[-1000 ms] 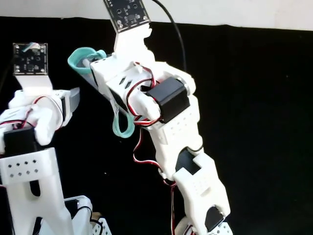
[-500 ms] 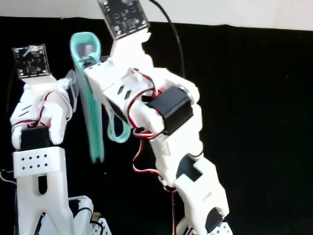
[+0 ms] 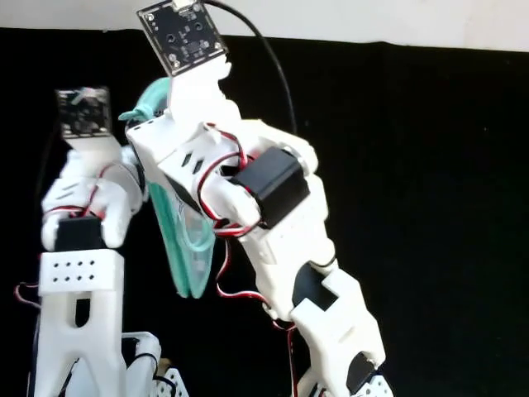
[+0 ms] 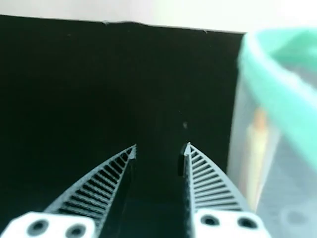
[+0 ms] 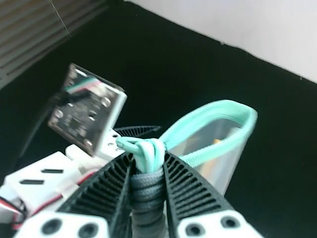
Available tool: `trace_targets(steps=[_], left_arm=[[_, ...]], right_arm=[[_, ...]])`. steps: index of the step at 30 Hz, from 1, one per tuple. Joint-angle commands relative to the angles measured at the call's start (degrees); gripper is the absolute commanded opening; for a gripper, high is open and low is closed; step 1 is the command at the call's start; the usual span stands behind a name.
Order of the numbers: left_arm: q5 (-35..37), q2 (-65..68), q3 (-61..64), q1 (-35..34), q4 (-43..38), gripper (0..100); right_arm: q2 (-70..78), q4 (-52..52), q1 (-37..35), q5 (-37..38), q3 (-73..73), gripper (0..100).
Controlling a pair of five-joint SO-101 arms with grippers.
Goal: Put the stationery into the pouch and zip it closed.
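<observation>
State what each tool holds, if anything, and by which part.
The right tool grips the pouch by its knotted teal cord. The left tool is open and holds nothing.

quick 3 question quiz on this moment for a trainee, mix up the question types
1. True or false: the left gripper is shut on the pouch.
2. Multiple choice: the right gripper holds the pouch by A) its clear side, B) its cord, C) its bottom edge.
3. Fill in: the pouch is not lying flat but ___ below the right gripper.

Key
1. False: its jaws are open and empty, beside the pouch.
2. B
3. hanging
</observation>
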Motion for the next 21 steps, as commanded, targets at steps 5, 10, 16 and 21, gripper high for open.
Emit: trace_targets(steps=[5, 10, 16, 21], left_arm=[[0.2, -0.3, 0.2, 2.5, -1.1, 16], [0.2, -0.3, 2.2, 2.2, -1.1, 16], [0.1, -0.7, 3.2, -0.6, -1.0, 16], [0.1, -0.8, 3.1, -6.1, -0.8, 17]], right_arm=[[-4.2, 0.4, -1.6, -0.7, 2.9, 0.5], [-4.2, 0.4, -1.9, -0.7, 5.3, 0.5], [-4.2, 0.4, -1.7, -0.7, 5.8, 0.5], [-4.3, 0.4, -1.7, -0.7, 5.7, 0.5]])
